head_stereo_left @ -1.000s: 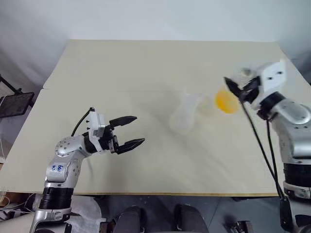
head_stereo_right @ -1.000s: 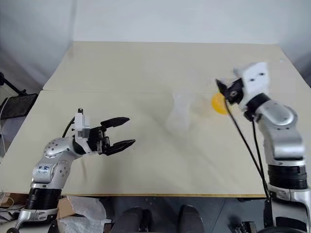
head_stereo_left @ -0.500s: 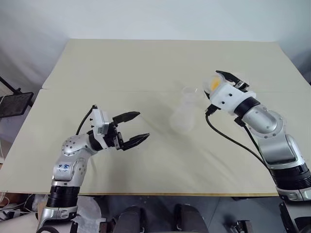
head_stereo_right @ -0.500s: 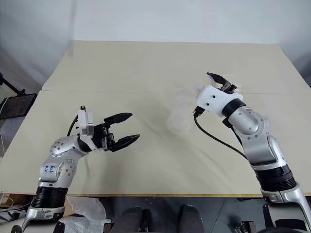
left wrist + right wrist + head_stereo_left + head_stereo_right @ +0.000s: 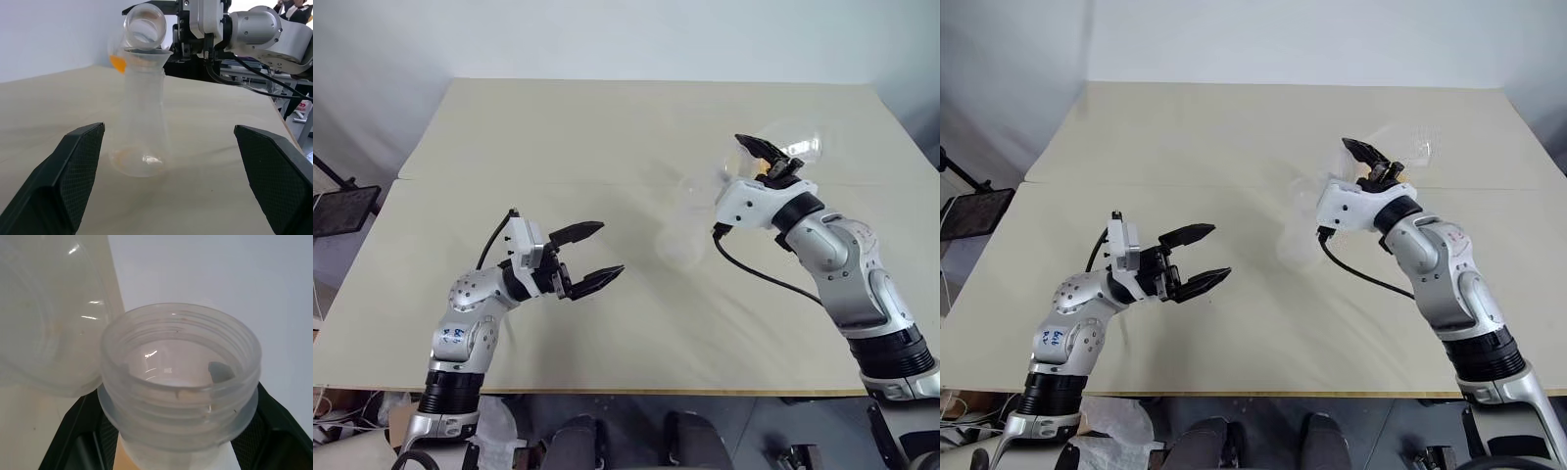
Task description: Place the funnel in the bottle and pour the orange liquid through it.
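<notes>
**Flask tipped over funnel, left hand standing off**

Beige table point(image 5: 607, 127) against a plain pale wall.

- The bottle point(image 5: 142, 122) stands upright near mid-table. It is translucent, with a wide base and a narrow neck. I take it as my landmark.
- The funnel point(image 5: 146, 55) is seated in the bottle's neck, its flared rim sitting level on top.
- The right gripper point(image 5: 766, 157) is just above and beside the bottle's top, on the robot's right of it. Its two black fingers are clamped on the threaded neck of a clear flask point(image 5: 181, 377), one finger on either side.
- The flask is tipped well over. Its open mouth hangs directly above the funnel's rim, very close to it; I cannot tell whether they touch.
- The orange liquid point(image 5: 117, 62) sits as a small pool in the flask's body, back from the mouth, higher than the bottle's neck and behind it as seen from the left wrist.
- There is a faint orange tint at the bottle's base.
- The left gripper point(image 5: 610, 249) is well apart from the bottle, on the robot's left of it and nearer the table's front edge. Its jaws are spread most of the way and hold nothing.
- The left gripper's fingers point(image 5: 73, 166) point at the bottle, which stands framed between them, clear of both.
</notes>
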Robot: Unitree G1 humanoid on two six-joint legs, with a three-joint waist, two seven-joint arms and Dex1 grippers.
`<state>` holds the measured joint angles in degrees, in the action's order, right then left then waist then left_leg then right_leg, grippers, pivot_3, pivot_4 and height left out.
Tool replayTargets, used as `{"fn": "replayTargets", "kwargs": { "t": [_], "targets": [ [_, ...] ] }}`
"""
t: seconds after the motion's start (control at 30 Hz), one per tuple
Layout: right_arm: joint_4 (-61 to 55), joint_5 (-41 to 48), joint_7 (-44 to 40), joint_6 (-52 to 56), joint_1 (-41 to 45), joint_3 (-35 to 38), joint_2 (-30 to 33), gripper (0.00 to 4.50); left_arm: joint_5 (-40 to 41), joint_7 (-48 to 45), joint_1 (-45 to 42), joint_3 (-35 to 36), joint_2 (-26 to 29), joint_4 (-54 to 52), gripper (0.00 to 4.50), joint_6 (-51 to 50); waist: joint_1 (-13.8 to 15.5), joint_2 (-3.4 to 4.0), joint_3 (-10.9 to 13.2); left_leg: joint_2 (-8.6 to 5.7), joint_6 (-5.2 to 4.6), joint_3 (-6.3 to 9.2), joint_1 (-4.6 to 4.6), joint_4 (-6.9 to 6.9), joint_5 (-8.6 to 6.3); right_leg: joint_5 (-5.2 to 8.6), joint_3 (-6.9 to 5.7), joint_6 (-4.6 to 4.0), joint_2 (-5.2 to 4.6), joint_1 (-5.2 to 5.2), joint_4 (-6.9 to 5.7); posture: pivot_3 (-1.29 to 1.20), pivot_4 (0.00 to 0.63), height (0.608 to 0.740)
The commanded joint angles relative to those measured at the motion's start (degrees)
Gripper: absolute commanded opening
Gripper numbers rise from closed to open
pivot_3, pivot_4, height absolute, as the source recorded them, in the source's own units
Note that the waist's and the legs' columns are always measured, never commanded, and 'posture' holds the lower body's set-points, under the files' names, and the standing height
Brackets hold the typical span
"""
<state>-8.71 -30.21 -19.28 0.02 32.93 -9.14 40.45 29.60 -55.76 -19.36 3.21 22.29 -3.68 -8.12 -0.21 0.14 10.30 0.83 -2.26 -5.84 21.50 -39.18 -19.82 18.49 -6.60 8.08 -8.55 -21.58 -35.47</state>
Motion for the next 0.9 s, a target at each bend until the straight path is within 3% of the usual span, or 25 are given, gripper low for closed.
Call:
{"fn": "replayTargets", "kwargs": {
  "t": [0.03,0.9],
  "targets": [
    [-0.9,-3.0,2.1,-2.8,1.6,0.4,0.4,2.49,-0.1,0.4,-0.7,-0.4,-0.5,-0.9,4.50,0.9,0.0,0.00,0.0,0.00,0.00,0.00,0.00,0.00,0.00,0.00,0.00,0.00,0.00,0.00,0.00,0.00,0.150,0.740],
    [2.0,-14.6,8.3,-9.7,2.8,1.4,1.9,2.49,-0.3,1.1,-0.3,-0.6,-1.0,-1.4,4.50,0.7,-0.1,0.00,0.0,0.01,0.01,0.00,0.00,0.00,0.00,0.00,0.00,0.00,0.00,0.00,0.01,0.00,0.150,0.740]
  ]
}}
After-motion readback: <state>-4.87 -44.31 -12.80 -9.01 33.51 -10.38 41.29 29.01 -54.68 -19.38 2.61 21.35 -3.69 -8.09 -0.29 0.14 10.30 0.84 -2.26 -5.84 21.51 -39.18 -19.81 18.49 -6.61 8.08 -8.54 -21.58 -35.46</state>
